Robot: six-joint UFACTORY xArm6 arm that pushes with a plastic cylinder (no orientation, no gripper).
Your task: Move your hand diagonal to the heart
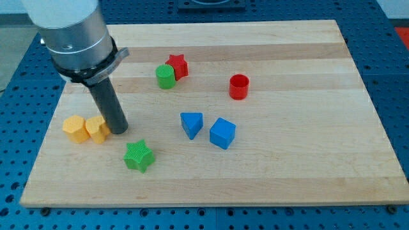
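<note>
one leftward slip of my tip (119, 131), no claw in view, and the adjacent yellow block (97, 128), perhaps the heart, shoved into its yellow neighbour (75, 128).

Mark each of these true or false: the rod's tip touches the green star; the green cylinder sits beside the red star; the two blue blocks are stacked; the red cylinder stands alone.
1. My tip touches the green star block. False: it rests beside the two yellow blocks, apart from the star.
2. The green cylinder sits beside the red star block. True.
3. The blue triangular block is stacked on the blue cube. False: they lie side by side on the wooden board.
4. The red cylinder stands alone. True.
</note>
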